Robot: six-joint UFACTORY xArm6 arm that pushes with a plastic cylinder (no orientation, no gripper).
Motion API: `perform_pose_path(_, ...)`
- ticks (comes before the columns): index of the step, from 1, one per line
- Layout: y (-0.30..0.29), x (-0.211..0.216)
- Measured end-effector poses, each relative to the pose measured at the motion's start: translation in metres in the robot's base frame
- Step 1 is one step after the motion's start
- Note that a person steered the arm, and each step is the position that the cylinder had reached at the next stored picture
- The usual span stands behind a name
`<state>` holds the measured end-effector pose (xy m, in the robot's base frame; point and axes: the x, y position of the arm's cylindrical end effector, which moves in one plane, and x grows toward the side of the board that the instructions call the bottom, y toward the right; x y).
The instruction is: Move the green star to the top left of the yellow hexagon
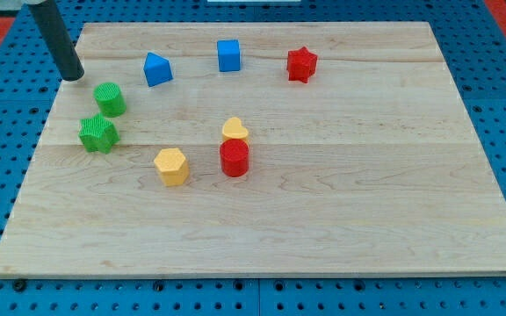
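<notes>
The green star (98,133) lies near the board's left edge. The yellow hexagon (172,166) lies to its lower right, left of the board's middle. A green cylinder (110,99) stands just above the star, close to it. My tip (74,75) is at the view's upper left, on the board near its left edge. It is above and left of the green cylinder and apart from every block.
A blue wedge-like block (157,68), a blue cube (228,54) and a red star (301,64) lie along the top. A yellow heart (234,129) touches a red cylinder (234,158) near the middle. The wooden board (367,202) rests on a blue pegboard.
</notes>
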<state>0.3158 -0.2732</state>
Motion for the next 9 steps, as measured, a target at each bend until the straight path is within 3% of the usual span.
perform_pose_path(1, -0.032, 0.006)
perform_pose_path(2, -0.01, 0.069)
perform_pose_path(4, 0.096, 0.127)
perform_pose_path(5, 0.046, 0.151)
perform_pose_path(6, 0.105, 0.257)
perform_pose_path(7, 0.166, 0.255)
perform_pose_path(9, 0.164, 0.187)
